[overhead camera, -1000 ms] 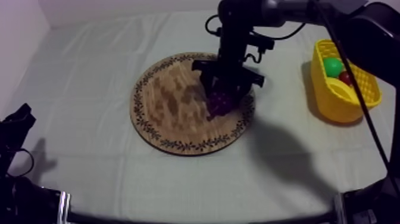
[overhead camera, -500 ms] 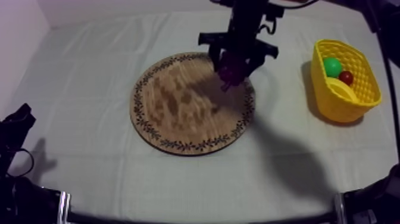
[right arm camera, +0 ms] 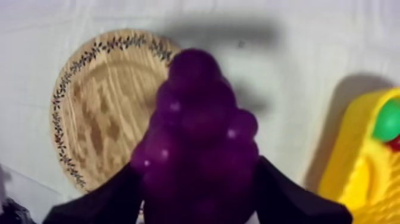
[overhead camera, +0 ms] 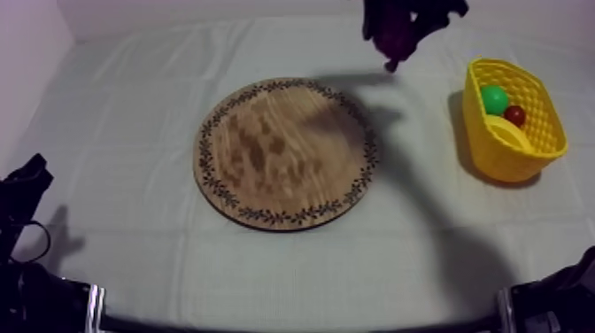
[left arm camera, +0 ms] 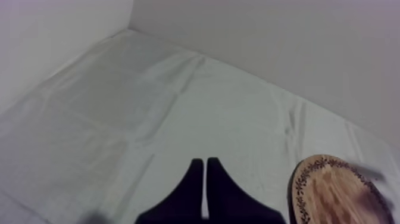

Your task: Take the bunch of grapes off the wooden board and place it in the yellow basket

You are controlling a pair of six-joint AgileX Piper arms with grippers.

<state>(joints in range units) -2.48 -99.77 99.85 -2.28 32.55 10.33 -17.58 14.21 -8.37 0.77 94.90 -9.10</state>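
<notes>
The purple bunch of grapes [overhead camera: 392, 40] hangs high in the air at the back of the table, between the round wooden board [overhead camera: 285, 152] and the yellow basket [overhead camera: 475, 133]. My right gripper [overhead camera: 407, 13] is shut on it. In the right wrist view the grapes [right arm camera: 199, 131] sit between the black fingers [right arm camera: 113, 199] of the right gripper [right arm camera: 199, 199], above the cloth, with the board [right arm camera: 98, 101] to one side and the basket [right arm camera: 363, 173] to the other. My left gripper [overhead camera: 22, 190] rests low at the left, its fingers [left arm camera: 193, 179] together as a narrow wedge.
Inside the basket lie a green fruit [overhead camera: 494, 98], a small red fruit [overhead camera: 514, 114] and a yellow banana [overhead camera: 503, 133]. The board's top bears nothing. From the left wrist view the board's rim [left arm camera: 300, 184] shows beside the cloth. Walls close the back and left.
My right gripper has lifted the grapes off the board's right part and carried them up and toward the back right, nearer the basket. The left arm has not moved.
</notes>
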